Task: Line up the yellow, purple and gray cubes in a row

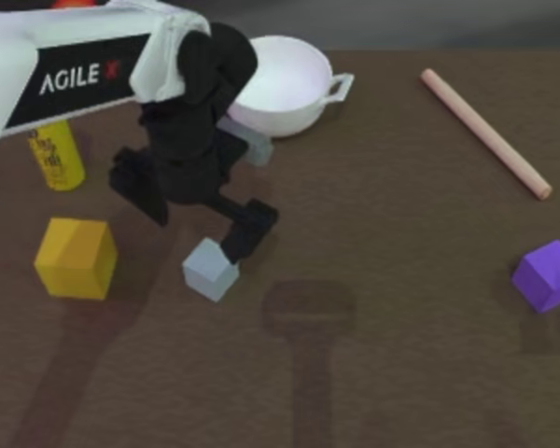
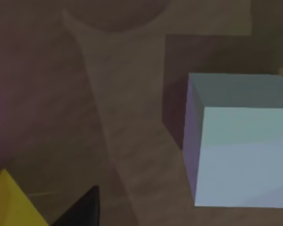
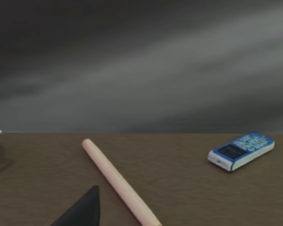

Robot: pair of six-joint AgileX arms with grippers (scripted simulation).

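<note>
The pale gray cube point(image 1: 210, 269) stands on the brown table, left of the middle. My left gripper point(image 1: 192, 217) hangs open just behind it, and its right finger point(image 1: 247, 231) reaches the cube's back right corner. In the left wrist view the gray cube point(image 2: 240, 146) fills the right side, one dark finger point(image 2: 82, 212) shows, and nothing is held. The yellow cube point(image 1: 75, 259) sits at the left, a little apart from the gray one. Far off near the right edge lies the purple cube point(image 1: 546, 275). My right gripper point(image 3: 132, 220) is out of the top view, open and empty.
A white bowl with a handle point(image 1: 280, 84) stands behind the left arm. A yellow bottle point(image 1: 56, 154) is at the back left, behind the yellow cube. A pink rod point(image 1: 485, 131) lies slantwise at the back right. A blue phone point(image 3: 240, 150) lies beyond the right gripper.
</note>
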